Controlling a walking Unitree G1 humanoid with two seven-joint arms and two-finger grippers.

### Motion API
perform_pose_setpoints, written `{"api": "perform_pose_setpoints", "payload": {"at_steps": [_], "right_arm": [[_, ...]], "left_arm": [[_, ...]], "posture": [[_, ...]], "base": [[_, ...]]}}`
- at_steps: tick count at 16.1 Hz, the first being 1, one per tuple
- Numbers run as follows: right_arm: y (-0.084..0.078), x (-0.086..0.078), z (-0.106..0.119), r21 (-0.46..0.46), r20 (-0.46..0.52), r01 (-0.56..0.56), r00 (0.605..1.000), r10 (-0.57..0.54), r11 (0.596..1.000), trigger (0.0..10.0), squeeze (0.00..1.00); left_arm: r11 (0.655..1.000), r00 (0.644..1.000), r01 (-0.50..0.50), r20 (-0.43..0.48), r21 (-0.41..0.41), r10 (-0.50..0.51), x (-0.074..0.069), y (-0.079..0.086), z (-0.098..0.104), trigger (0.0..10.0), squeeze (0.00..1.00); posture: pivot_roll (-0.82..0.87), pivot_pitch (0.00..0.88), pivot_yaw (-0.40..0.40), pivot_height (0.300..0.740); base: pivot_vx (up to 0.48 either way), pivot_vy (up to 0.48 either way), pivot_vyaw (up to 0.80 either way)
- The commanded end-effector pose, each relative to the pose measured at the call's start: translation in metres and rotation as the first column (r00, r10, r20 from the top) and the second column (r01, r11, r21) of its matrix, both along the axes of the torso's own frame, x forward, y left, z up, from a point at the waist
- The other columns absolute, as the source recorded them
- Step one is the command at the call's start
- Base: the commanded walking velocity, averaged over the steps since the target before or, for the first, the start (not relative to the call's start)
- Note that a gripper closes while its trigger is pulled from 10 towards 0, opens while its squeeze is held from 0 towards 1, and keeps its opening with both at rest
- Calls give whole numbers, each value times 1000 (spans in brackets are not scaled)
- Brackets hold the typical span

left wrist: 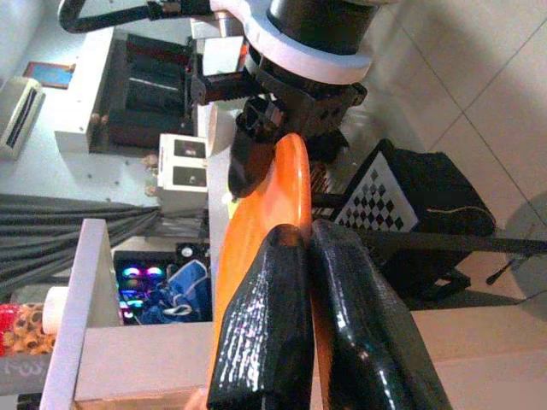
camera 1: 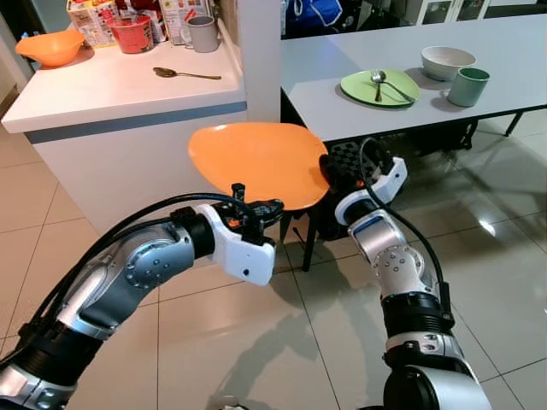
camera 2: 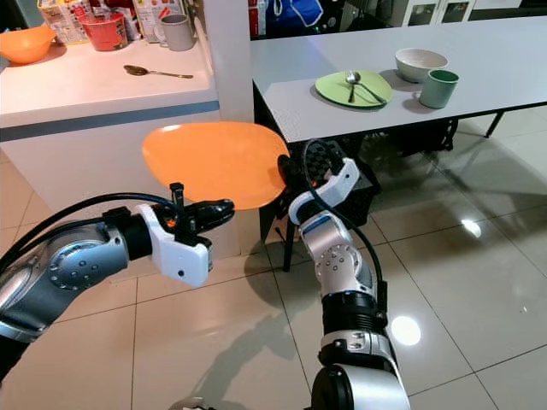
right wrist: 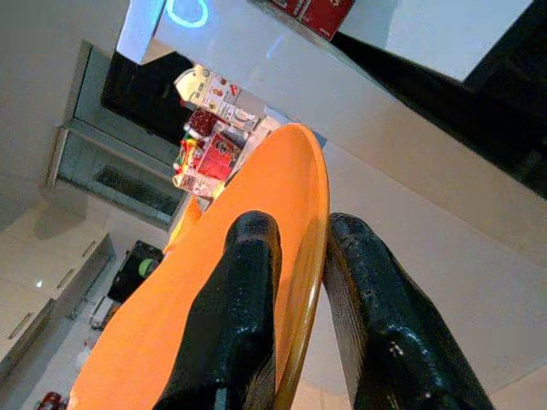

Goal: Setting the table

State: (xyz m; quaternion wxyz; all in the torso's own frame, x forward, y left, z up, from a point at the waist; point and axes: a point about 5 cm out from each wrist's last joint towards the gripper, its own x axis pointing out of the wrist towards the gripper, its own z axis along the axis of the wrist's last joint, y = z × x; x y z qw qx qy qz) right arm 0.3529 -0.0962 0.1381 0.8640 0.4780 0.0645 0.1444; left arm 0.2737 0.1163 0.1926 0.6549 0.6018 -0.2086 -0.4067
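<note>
Left eye view shows you the flat round orange plastic plate (camera 1: 256, 162) held level above the tiled floor, between white counter (camera 1: 128, 94) and grey dining table (camera 1: 504, 60). Your left gripper (camera 1: 267, 207) pinches its near rim; your right gripper (camera 1: 327, 166) clamps its right edge.

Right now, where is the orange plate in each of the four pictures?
Left eye view: orange plate at centre, held level between both grippers.
Right eye view: centre-left.
Left wrist view: edge-on, pinched by the left gripper.
Right wrist view: broad face, rim between the right gripper fingers.
Shared landmark: the plate's rim.
</note>
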Motion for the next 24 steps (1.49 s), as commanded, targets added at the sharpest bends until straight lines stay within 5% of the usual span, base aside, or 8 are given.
{"api": "perform_pose_setpoints", "payload": {"at_steps": [1, 3, 4, 5, 7, 15, 16, 24], "right_arm": [[22, -5, -13, -7, -74, -68, 995, 67, 998, 0, 0], [22, -5, -14, -7, -76, -66, 995, 65, 998, 0, 0], [22, -6, -14, -9, -77, -65, 995, 64, 998, 0, 0], [22, -6, -14, -11, -76, -66, 995, 65, 998, 0, 0], [22, -6, -15, -16, -76, -65, 995, 64, 998, 0, 0], [22, -6, -16, -30, -77, -66, 995, 63, 997, 0, 0], [23, -6, -16, -32, -77, -66, 995, 63, 997, 0, 0], [23, -7, -17, -47, -74, -65, 995, 61, 997, 0, 0]], "left_arm": [[980, 988, -24, 146, -200, 54, 6, 6, 48, 0, 0], [975, 989, -36, 133, -220, 67, 7, 6, 49, 0, 0], [962, 992, -70, 87, -266, 96, 10, 8, 49, 2314, 0], [940, 990, -112, 46, -322, 133, 13, 11, 51, 10000, 0], [892, 984, -167, -19, -420, 176, 19, 15, 58, 10000, 0], [854, 976, -212, -64, -475, 207, 21, 19, 67, 10000, 0], [845, 975, -215, -58, -489, 215, 21, 20, 68, 10000, 1000], [825, 967, -253, -103, -506, 233, 23, 21, 67, 10000, 1000]], "posture": [[232, 0, 48, 740], [232, 0, 48, 740], [232, 0, 48, 740], [230, 0, 46, 740], [231, 0, 44, 740], [231, 0, 45, 740], [230, 0, 46, 740], [228, 0, 51, 740]], "base": [[0, 0, 0], [0, 0, 0], [0, 0, 0], [0, 0, 0], [0, 0, 0], [0, 0, 0], [0, 0, 0], [0, 0, 0]]}}
